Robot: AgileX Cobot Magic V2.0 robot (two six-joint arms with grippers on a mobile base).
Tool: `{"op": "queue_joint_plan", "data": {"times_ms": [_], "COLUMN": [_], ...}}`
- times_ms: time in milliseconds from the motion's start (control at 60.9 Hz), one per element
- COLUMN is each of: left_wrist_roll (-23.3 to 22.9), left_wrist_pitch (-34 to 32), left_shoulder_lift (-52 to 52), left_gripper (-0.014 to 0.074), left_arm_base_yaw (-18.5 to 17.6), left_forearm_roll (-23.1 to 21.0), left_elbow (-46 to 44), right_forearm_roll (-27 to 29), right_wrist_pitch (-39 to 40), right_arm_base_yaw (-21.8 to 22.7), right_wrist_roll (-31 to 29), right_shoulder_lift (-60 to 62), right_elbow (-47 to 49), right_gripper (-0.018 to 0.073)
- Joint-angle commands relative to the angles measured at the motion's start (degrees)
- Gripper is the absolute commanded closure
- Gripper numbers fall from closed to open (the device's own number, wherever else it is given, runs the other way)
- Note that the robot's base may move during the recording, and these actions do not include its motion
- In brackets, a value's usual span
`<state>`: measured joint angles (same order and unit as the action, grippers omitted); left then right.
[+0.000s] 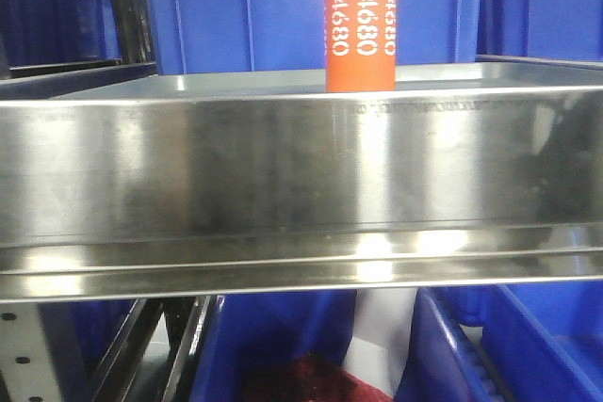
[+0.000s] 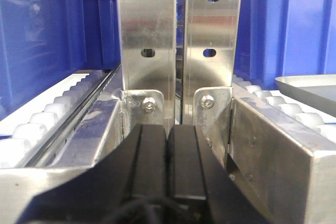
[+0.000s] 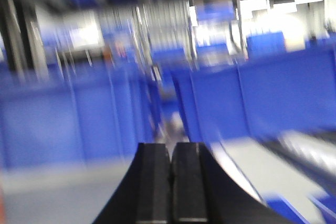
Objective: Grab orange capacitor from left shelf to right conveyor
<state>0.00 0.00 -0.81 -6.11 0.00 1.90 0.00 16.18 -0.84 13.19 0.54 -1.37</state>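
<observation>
The orange capacitor stands upright on the stainless-steel left shelf, at the front edge, a little right of the middle, its white "4680" print facing me. No gripper shows in the front view. In the left wrist view my left gripper is shut, its black fingers pressed together with nothing between them, pointing at two perforated metal uprights. In the right wrist view my right gripper is shut and empty; the scene behind it is heavily blurred. The right conveyor is not clearly in view.
Blue plastic bins stand behind the shelf and more below it. Beside the left gripper run white roller tracks with blue bins on both sides and a grey tray edge at the right.
</observation>
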Motion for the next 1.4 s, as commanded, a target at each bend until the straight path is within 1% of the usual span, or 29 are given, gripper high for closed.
{"op": "queue_joint_plan", "data": {"times_ms": [0, 82, 148, 279, 361, 444, 526, 575, 608, 690, 706, 756, 772, 838, 854, 871, 936, 1035, 1380], "left_wrist_roll": [0.0, 0.0, 0.0, 0.0, 0.0, 0.0, 0.0, 0.0, 0.0, 0.0, 0.0, 0.0, 0.0, 0.0, 0.0, 0.0, 0.0, 0.0, 0.0], "left_wrist_pitch": [-5.2, -5.2, -5.2, -5.2, -5.2, -5.2, -5.2, -5.2, -5.2, -5.2, -5.2, -5.2, -5.2, -5.2, -5.2, -5.2, -5.2, -5.2, -5.2], "left_shoulder_lift": [0.6, 0.6, 0.6, 0.6, 0.6, 0.6, 0.6, 0.6, 0.6, 0.6, 0.6, 0.6, 0.6, 0.6, 0.6, 0.6, 0.6, 0.6, 0.6], "left_gripper": [0.0701, 0.0701, 0.0701, 0.0701, 0.0701, 0.0701, 0.0701, 0.0701, 0.0701, 0.0701, 0.0701, 0.0701, 0.0701, 0.0701, 0.0701, 0.0701, 0.0701, 0.0701, 0.0701], "left_arm_base_yaw": [0.1, 0.1, 0.1, 0.1, 0.1, 0.1, 0.1, 0.1, 0.1, 0.1, 0.1, 0.1, 0.1, 0.1, 0.1, 0.1, 0.1, 0.1, 0.1], "left_forearm_roll": [-0.3, -0.3, -0.3, -0.3, -0.3, -0.3, -0.3, -0.3, -0.3, -0.3, -0.3, 0.0, -0.3, -0.3, -0.3, -0.3, -0.3, -0.3, -0.3], "left_elbow": [-0.4, -0.4, -0.4, -0.4, -0.4, -0.4, -0.4, -0.4, -0.4, -0.4, -0.4, -0.4, -0.4, -0.4, -0.4, -0.4, -0.4, -0.4, -0.4], "right_forearm_roll": [-0.4, -2.6, -4.8, -5.2, -5.2, -4.8, -4.0, -3.3, -2.9, -2.8, -2.8, -2.8, -2.8, -2.8, -2.8, -2.8, -2.8, -2.8, -2.9], "right_wrist_pitch": [7.0, 0.9, -6.4, -21.1, -29.7, -37.9, -41.1, -41.9, -41.9, -41.7, -41.7, -41.6, -41.6, -41.4, -41.2, -41.0, -40.3, -38.0, -25.7], "right_arm_base_yaw": [0.0, 0.0, 0.0, -1.5, -4.3, -8.1, -12.3, -14.7, -16.8, -21.5, -22.3, -25.0, -25.8, -28.7, -29.5, -30.0, -32.7, -34.7, -34.8], "right_wrist_roll": [2.9, 3.3, 4.1, 4.6, 3.7, 0.8, -1.7, -1.9, -1.9, -1.9, -1.9, -1.9, -1.9, -1.9, -1.9, -1.9, -1.9, -1.9, -1.9], "right_shoulder_lift": [1.2, 0.8, -0.5, -7.8, -14.3, -22.0, -28.8, -32.7, -35.3, -40.0, -40.9, -44.3, -45.1, -48.2, -49.5, -50.3, -54.4, -59.2, -72.2], "right_elbow": [4.8, 10.4, 16.4, 29.7, 38.2, 45.2, 49.9, 51.8, 53.1, 55.1, 55.4, 56.1, 56.3, 56.8, 56.8, 56.8, 56.8, 56.8, 56.8], "right_gripper": [0.0503, 0.0503, 0.0503, 0.0503, 0.0503, 0.0499, 0.0499, 0.0494, 0.0473, 0.0361, 0.0330, 0.0204, 0.0143, -0.0017, -0.0072, -0.0095, -0.0066, -0.0066, -0.0066]}}
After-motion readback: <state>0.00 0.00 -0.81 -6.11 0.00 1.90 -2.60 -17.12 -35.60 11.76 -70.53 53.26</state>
